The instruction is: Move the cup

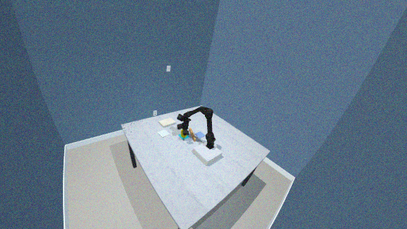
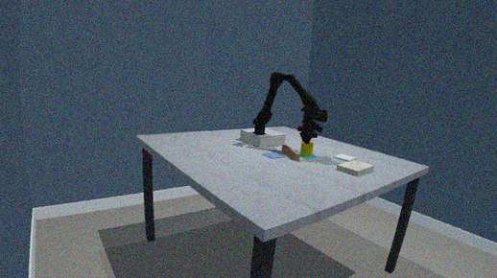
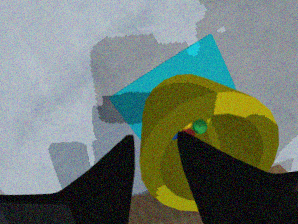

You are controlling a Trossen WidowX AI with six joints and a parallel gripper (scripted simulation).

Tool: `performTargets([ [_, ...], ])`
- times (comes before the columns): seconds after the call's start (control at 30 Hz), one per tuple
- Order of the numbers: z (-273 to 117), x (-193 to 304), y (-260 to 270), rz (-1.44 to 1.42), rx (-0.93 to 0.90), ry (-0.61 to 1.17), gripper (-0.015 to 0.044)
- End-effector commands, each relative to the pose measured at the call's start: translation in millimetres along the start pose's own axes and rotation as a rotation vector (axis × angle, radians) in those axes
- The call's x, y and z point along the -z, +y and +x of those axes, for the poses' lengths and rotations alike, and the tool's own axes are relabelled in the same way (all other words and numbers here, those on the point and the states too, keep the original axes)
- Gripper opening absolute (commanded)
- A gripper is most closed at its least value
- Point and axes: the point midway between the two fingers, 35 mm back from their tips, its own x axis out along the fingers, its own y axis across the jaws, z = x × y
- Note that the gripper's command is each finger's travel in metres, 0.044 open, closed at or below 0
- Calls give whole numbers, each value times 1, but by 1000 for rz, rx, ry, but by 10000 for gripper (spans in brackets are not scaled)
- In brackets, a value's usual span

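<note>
The yellow cup (image 1: 183,134) (image 2: 307,149) (image 3: 167,107) stands upright on the cyan pad (image 1: 180,137) (image 2: 314,156) (image 3: 212,60). A green marble (image 3: 200,126) and parts of a red and a blue one show inside it in the wrist view; the near finger hides the rest. My gripper (image 1: 184,132) (image 2: 306,142) (image 3: 155,139) is partly open at the cup's rim, one finger inside the cup and the other outside, with a gap between the outer finger and the wall. The blue pad (image 1: 200,135) (image 2: 273,155) lies bare on the other side of the orange-brown barrier.
The orange-brown barrier (image 1: 192,134) (image 2: 291,153) stands close beside the cup, between the pads. A thin white square (image 1: 164,133) (image 2: 344,157) and a cream block (image 1: 167,122) (image 2: 355,167) lie on the cup's other side. The arm stands at a white box (image 1: 207,155) (image 2: 272,140).
</note>
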Motion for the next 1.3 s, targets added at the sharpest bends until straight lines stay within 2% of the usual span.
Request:
performTargets([
  [0.0, -1, 0, 0, 0, 0, 0, 147],
  [1.07, -48, 0, 2, 4, 2, 5, 147],
  [1.27, -44, 0, 2, 0, -3, 3, 304],
])
